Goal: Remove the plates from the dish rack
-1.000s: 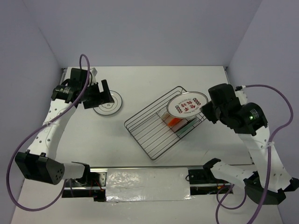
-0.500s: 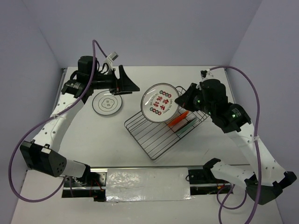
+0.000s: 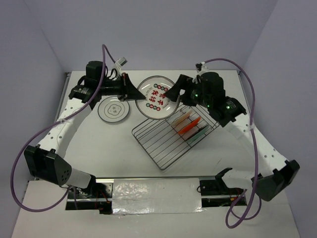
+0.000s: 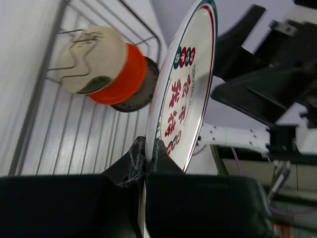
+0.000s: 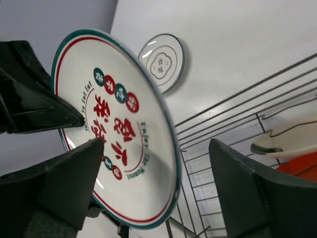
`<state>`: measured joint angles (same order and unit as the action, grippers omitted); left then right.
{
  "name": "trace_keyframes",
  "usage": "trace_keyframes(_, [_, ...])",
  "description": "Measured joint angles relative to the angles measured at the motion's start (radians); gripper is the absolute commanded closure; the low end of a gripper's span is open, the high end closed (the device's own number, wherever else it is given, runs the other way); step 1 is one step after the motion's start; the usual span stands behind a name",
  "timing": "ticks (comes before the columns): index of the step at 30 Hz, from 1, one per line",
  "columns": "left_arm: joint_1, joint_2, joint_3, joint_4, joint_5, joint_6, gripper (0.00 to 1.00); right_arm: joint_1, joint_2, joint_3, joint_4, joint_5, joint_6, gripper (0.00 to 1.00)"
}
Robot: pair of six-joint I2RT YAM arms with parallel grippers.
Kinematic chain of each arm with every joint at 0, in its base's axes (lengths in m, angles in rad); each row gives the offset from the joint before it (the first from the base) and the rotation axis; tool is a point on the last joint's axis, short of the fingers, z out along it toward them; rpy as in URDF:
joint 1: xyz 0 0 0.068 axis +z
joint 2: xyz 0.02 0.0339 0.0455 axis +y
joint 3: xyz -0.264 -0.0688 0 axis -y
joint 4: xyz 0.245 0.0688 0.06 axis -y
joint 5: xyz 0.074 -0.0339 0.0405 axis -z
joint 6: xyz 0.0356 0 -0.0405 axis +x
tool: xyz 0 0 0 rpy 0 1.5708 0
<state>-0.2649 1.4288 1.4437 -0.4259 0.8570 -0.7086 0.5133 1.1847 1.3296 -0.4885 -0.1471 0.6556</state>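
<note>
A white plate point(image 3: 157, 97) with red characters and a green rim hangs in the air just beyond the far corner of the dish rack point(image 3: 158, 144). My left gripper point(image 3: 135, 94) is shut on its left edge; in the left wrist view the fingertips point(image 4: 159, 151) pinch the rim of the plate point(image 4: 185, 94). My right gripper point(image 3: 175, 93) is open at the opposite edge, and in the right wrist view the plate point(image 5: 114, 129) sits between its spread fingers point(image 5: 74, 173) untouched. A cream plate point(image 4: 91, 59), an orange plate point(image 4: 126, 79) and a darker plate point(image 4: 146, 94) stand in the rack.
A small white plate point(image 3: 113, 110) with a dark ring lies flat on the table left of the rack, below my left arm; it also shows in the right wrist view point(image 5: 162, 62). The rack's near half point(image 3: 163, 148) holds nothing. Walls close in the table on three sides.
My right gripper carried the patterned plate left from above the rack and opened. My left gripper swung in from the small plate and shut on its left edge.
</note>
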Motion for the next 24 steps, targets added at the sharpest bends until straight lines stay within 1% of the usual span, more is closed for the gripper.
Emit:
trace_keyframes(2, [0.008, 0.0, 0.0, -0.031, -0.058, -0.004, 1.0, 0.008, 0.047, 0.02, -0.034, 0.035, 0.005, 0.0])
trace_keyframes(4, [0.056, 0.001, -0.004, -0.1, -0.155, -0.004, 1.0, 0.001, 0.075, 0.062, -0.135, 0.112, 0.025, 0.0])
trace_keyframes(8, [0.294, 0.026, -0.089, -0.139, -0.348, -0.006, 1.0, -0.038, 0.074, 0.126, -0.302, 0.273, 0.034, 0.0])
trace_keyframes(9, [0.351, 0.056, -0.103, -0.143, -0.396, -0.004, 1.0, -0.043, 0.064, 0.128, -0.322, 0.299, 0.029, 0.0])
trace_keyframes(11, [0.422, 0.14, -0.117, -0.135, -0.471, 0.0, 1.0, -0.043, 0.034, 0.127, -0.359, 0.329, 0.015, 0.0])
trace_keyframes(13, [0.448, 0.219, -0.129, -0.117, -0.505, 0.001, 0.99, -0.043, 0.007, 0.119, -0.368, 0.342, -0.005, 0.0])
trace_keyframes(14, [0.451, 0.254, -0.131, -0.117, -0.52, 0.003, 0.94, -0.043, -0.023, 0.11, -0.373, 0.345, -0.019, 0.0])
trace_keyframes(15, [0.451, 0.283, -0.132, -0.118, -0.531, 0.008, 0.92, -0.046, -0.04, 0.103, -0.373, 0.345, -0.032, 0.0])
trace_keyframes(16, [0.449, 0.295, -0.132, -0.116, -0.539, 0.019, 0.91, -0.048, -0.055, 0.097, -0.373, 0.344, -0.046, 0.0])
trace_keyframes(17, [0.449, 0.318, -0.132, -0.114, -0.546, 0.025, 0.87, -0.049, -0.068, 0.09, -0.373, 0.341, -0.061, 0.0])
trace_keyframes(19, [0.449, 0.329, -0.133, -0.095, -0.543, 0.031, 0.82, -0.051, -0.084, 0.076, -0.372, 0.331, -0.089, 0.0])
trace_keyframes(20, [0.449, 0.33, -0.133, -0.082, -0.546, 0.034, 0.68, -0.053, -0.087, 0.067, -0.373, 0.323, -0.103, 0.0])
trace_keyframes(22, [0.449, 0.333, -0.134, -0.068, -0.565, 0.046, 0.47, -0.056, -0.086, 0.048, -0.372, 0.299, -0.129, 0.0])
trace_keyframes(23, [0.449, 0.336, -0.137, -0.064, -0.576, 0.049, 0.22, -0.058, -0.084, 0.039, -0.373, 0.286, -0.14, 0.0])
trace_keyframes(24, [0.449, 0.337, -0.143, -0.064, -0.592, 0.056, 0.1, -0.06, -0.08, 0.034, -0.375, 0.279, -0.152, 0.0])
